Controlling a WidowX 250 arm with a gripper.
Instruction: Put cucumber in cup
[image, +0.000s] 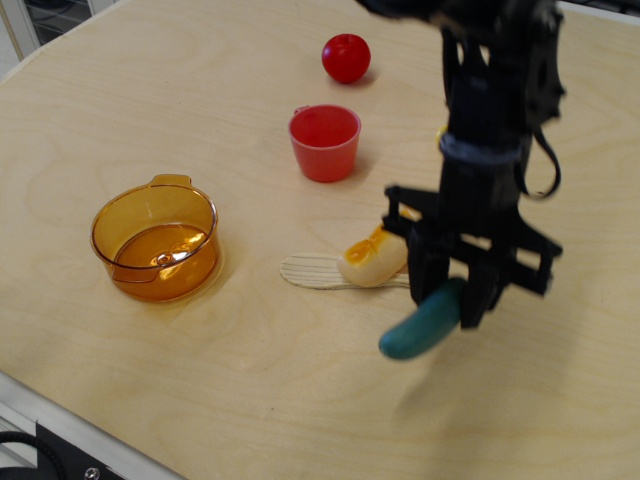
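The teal-green cucumber (422, 325) hangs tilted in my gripper (455, 296), lifted off the table with its shadow below it. The gripper's black fingers are shut on its upper right end, at the front right of the table. The small red cup (324, 141) stands upright and empty, up and to the left of the gripper, well apart from it.
A cream-and-orange bread loaf (374, 258) lies on a wooden spatula (312, 271) just left of the gripper. A transparent orange pot (156, 239) stands at the left. A red tomato (346, 57) lies behind the cup. A yellow handle (441, 133) is mostly hidden behind the arm.
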